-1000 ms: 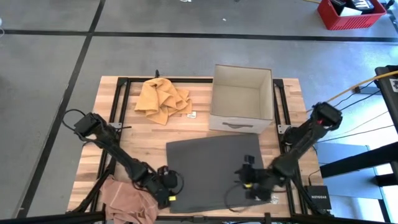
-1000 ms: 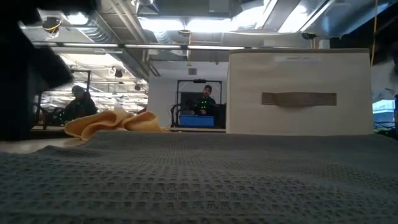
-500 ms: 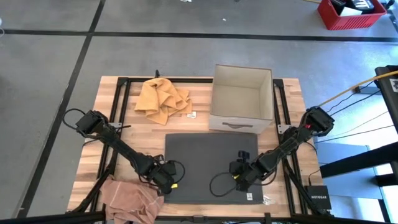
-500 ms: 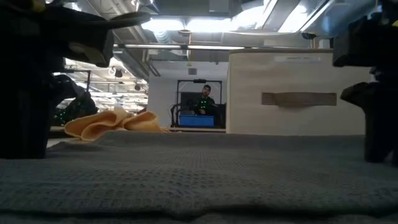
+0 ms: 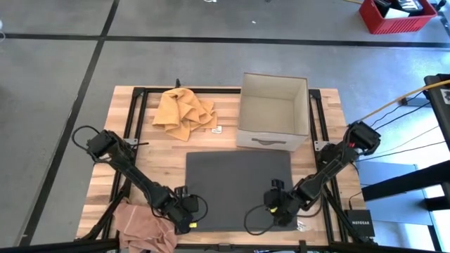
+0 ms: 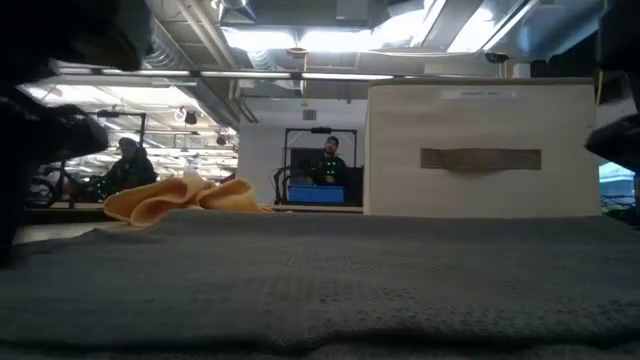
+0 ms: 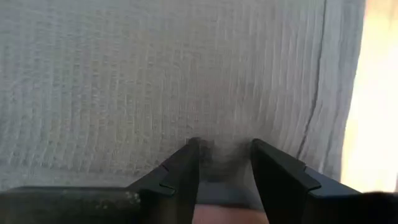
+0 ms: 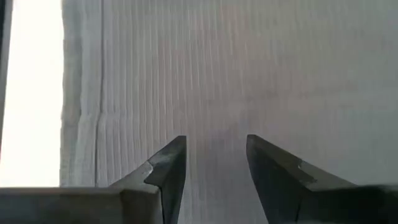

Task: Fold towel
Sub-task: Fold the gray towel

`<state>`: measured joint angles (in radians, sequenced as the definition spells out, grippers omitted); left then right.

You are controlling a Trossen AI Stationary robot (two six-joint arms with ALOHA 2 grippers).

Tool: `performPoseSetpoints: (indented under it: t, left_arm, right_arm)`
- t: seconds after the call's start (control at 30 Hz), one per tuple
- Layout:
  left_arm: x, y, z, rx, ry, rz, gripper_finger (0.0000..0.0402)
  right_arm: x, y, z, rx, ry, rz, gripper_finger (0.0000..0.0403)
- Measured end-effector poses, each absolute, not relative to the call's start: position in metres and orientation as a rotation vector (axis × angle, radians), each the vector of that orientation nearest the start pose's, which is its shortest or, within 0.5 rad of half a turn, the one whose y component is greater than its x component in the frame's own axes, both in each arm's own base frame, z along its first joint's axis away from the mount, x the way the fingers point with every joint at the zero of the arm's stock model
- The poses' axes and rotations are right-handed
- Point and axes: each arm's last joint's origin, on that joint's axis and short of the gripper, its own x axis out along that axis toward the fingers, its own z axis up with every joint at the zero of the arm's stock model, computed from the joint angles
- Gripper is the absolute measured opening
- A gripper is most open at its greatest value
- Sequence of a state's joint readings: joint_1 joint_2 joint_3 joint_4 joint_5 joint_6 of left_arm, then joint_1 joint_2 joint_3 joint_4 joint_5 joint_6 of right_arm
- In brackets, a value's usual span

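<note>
The grey towel (image 5: 239,188) lies flat at table centre, long axis three-to-nine, with the left gripper (image 5: 188,216) and right gripper (image 5: 275,205), both spread, at its near corners, the left one closer.

Since a second ago the grey towel (image 5: 238,188) has gone from a skewed sheet with its near edge by the desk's front edge to a squarer, shorter rectangle. Half a second ago both hands stood over the towel; now the left hand (image 5: 187,214) and right hand (image 5: 273,209) have come down at its near corners.
</note>
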<state>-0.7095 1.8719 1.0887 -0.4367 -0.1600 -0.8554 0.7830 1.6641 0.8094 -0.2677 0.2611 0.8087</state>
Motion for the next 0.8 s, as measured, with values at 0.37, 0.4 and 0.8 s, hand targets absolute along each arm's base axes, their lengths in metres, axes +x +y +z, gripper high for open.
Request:
performPoseSetpoints:
  t: [0.37,0.4,0.8]
  left_arm:
    - [0.275,-0.21,0.192,-0.224,1.11,-0.023,0.0136]
    - [0.275,-0.207,0.196,-0.194,1.088,-0.01,0.0136]
    - [0.307,-0.158,0.189,-0.007,1.055,0.083,0.0188]
  right_arm:
    - [0.202,0.197,0.165,0.344,1.351,0.099,0.0169]
    - [0.202,0.197,0.172,0.339,1.348,0.099,0.0169]
    - [0.208,0.184,0.191,0.085,1.074,-0.051,0.017]
